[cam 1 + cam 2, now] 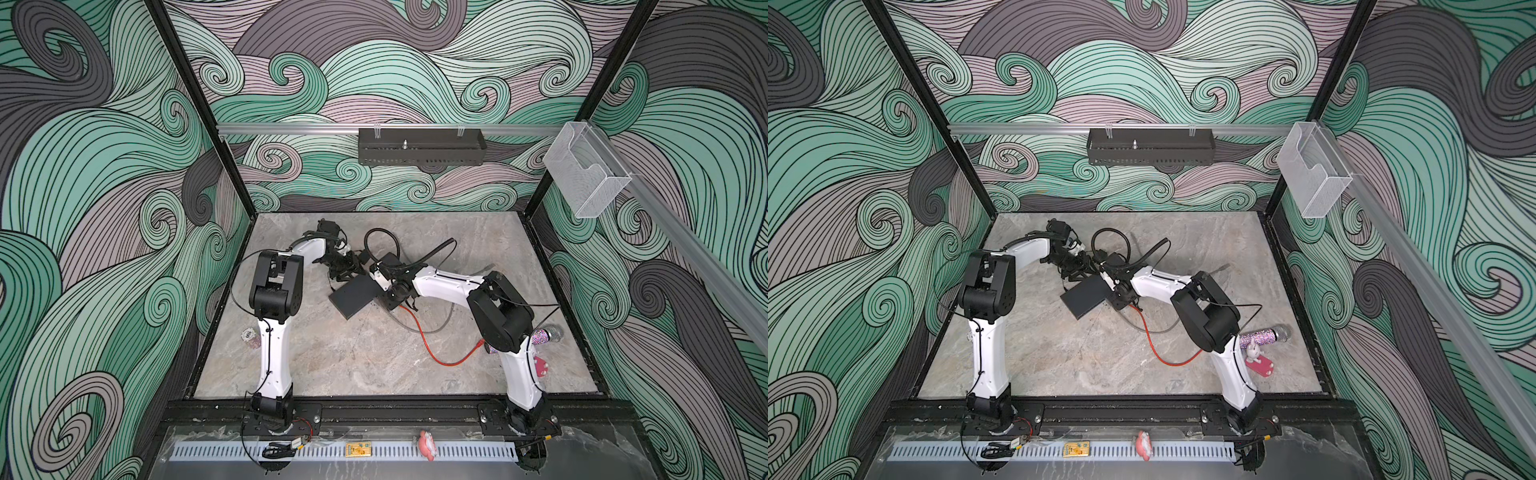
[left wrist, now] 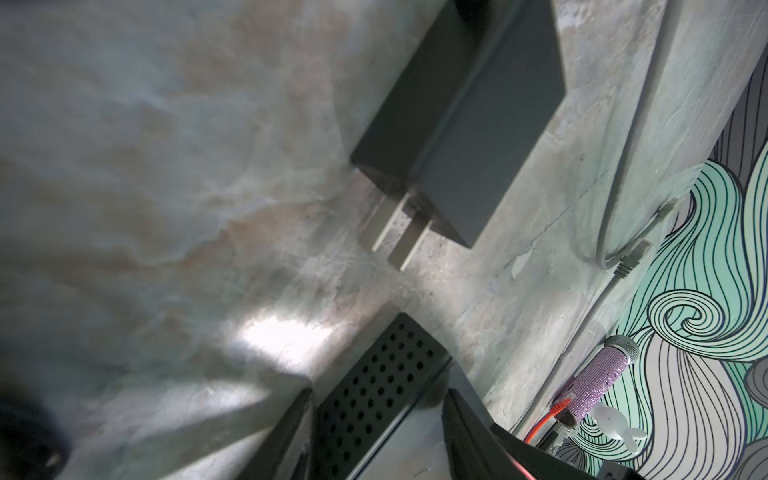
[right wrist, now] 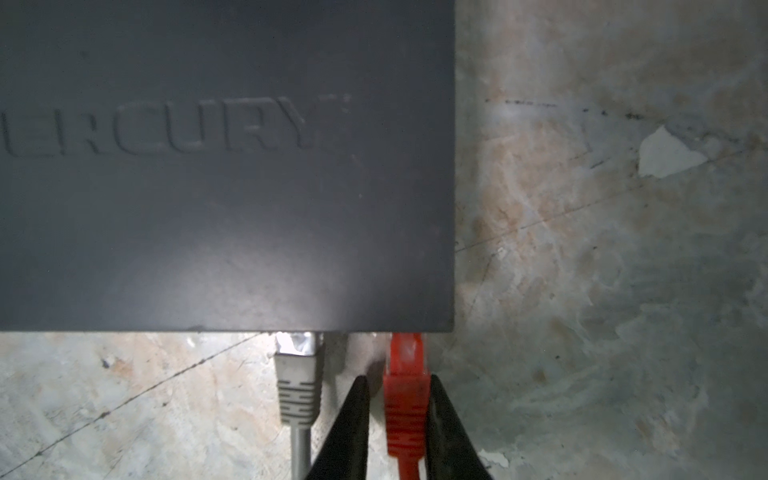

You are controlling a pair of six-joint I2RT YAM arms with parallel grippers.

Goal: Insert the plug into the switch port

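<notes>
Two plugs are sitting at the port edge of the switch [image 3: 228, 187], which is lying flat near the middle of the tabletop [image 1: 353, 365]: a grey plug [image 3: 297, 374] and, just beside it toward the corner, the red plug [image 3: 405, 370]. The right gripper [image 3: 397, 378] is straddling the red boot. Its jaws are slightly spread, one touching the boot and a sliver of gap showing at the other. The left gripper [image 2: 380, 392] is apparently clamping the switch's perforated end, its jaws pinching it from both sides.

Trouble, as I am judging it, is lying in the retreat. Whether the red plug is sitting fully latched is not showing. If it is only part-way in, a jaw dragging along the boot could be pulling it back out. The red cable [image 1: 432, 349] is curving loosely across the tabletop, and its spring could be tugging too. A sideways drift would be knocking the grey plug. If the left jaws are letting go early, the switch could be skidding.

Only the right wrist view is showing the plugs meeting the ports; in both top views the right arm is covering that edge. Those views are giving instead the cable runs and both arms meeting at the switch. The left wrist view is showing neither plug at the ports, only the perforated end, the black adapter [image 2: 457, 124] and a microphone [image 2: 598, 382].
</notes>
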